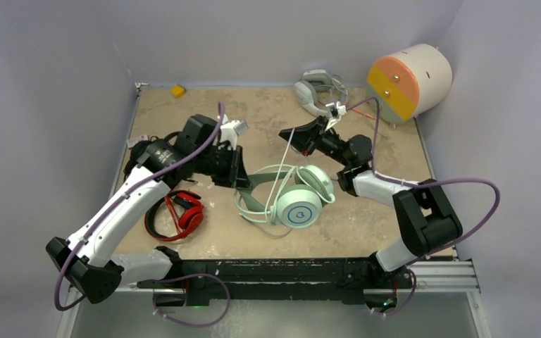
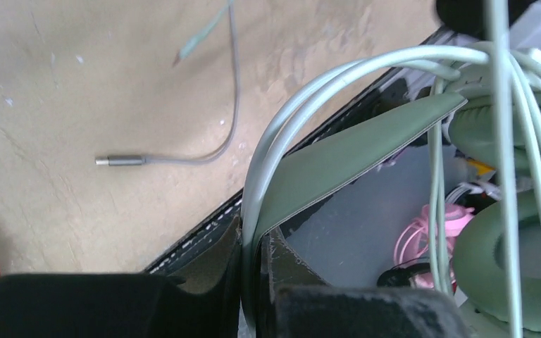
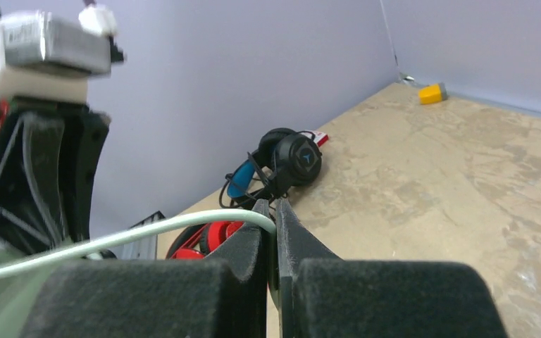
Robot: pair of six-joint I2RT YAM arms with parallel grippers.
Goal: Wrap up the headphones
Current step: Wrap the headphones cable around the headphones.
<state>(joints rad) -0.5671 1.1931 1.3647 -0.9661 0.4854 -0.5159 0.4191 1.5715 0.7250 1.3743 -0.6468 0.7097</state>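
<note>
The pale mint-green and white headset (image 1: 301, 203) hangs in the air over the middle of the table, its headband held up. My left gripper (image 1: 244, 179) is shut on that headband (image 2: 338, 158), which runs between the jaws (image 2: 257, 246). My right gripper (image 1: 287, 134) is shut on the headset's mint cable (image 3: 148, 236) and holds it raised above the ear cups; the pinch shows in the right wrist view (image 3: 273, 220). The cable's plug end (image 2: 121, 160) lies loose on the table. The red-and-black headset (image 1: 178, 215) lies at front left. The black headset with blue ear cups (image 3: 287, 160) lies at the left wall.
A grey-white headset (image 1: 316, 91) lies at the back, beside a white and orange cylinder (image 1: 408, 81) at the back right. A small yellow block (image 1: 177, 90) sits at the back left. Grey walls enclose the table. A black rail (image 1: 289, 271) runs along the front edge.
</note>
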